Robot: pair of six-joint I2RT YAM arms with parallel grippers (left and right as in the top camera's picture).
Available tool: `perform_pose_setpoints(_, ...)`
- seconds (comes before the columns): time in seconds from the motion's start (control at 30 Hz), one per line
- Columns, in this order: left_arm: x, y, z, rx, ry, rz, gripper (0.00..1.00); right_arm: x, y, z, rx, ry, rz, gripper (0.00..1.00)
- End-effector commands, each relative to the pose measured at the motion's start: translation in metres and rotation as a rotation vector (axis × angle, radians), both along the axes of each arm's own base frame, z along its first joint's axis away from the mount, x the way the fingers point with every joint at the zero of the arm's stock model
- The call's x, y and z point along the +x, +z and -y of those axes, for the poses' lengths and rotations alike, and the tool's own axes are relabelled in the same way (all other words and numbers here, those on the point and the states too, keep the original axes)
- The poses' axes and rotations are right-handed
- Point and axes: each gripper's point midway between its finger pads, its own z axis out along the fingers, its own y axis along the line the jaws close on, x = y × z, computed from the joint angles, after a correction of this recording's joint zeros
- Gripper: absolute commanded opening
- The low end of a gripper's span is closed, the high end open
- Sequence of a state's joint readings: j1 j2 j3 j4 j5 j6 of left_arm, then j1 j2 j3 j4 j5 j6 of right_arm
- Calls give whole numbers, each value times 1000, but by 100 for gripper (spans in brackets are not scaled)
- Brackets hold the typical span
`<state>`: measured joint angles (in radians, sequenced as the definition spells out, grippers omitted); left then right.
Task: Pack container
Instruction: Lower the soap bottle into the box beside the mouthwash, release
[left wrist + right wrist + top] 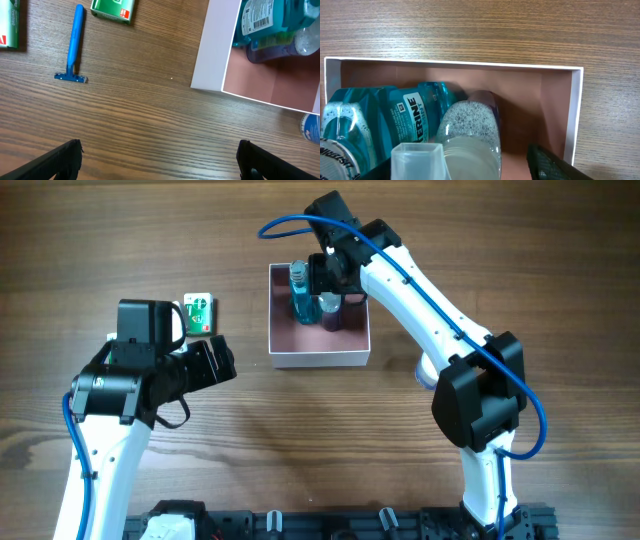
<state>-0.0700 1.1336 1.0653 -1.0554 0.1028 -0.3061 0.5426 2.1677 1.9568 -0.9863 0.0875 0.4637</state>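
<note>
The container (320,358) is a square white box with a dusty-pink inside, at the table's back centre. In it stand a teal mouthwash bottle (300,292) and a clear bottle with foamy liquid (330,312). My right gripper (330,278) hovers over the box's back part. In the right wrist view the clear bottle (470,125) sits between its open fingers (460,162), with a gap to the right finger, and the teal bottle (395,117) is beside it. My left gripper (222,362) is open and empty, left of the box, above bare wood (160,150).
A blue razor (75,42) and a green packet (114,10) lie left of the box (210,50); another packet (7,25) is at the far left. The green packet also shows in the overhead view (198,315). A small blue-and-white item (425,370) lies right of the box.
</note>
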Motion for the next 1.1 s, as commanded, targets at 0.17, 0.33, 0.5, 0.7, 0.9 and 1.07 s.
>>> perform_pose_setpoints(0.17,3,6,-2,-2,23,16,100,-3,6,4,-25,10,1,72)
perform_pose_setpoints(0.33,3,6,-2,-2,23,16,100,-7,20,7,-21,14,12,73)
perform_pose_setpoints(0.5,3,6,-2,-2,23,15,100,-10,46,8,-4,35,57,73)
perform_pose_setpoints(0.7,3,6,-2,-2,23,16,100,-22,88,16,21,44,110,73)
perform_pose_setpoints(0.9,3,6,-2,-2,23,16,100,-40,136,63,55,-113,135,77)
perform_pose_setpoints(1.07,3,6,-2,-2,23,16,100,-59,152,140,66,-315,62,96)
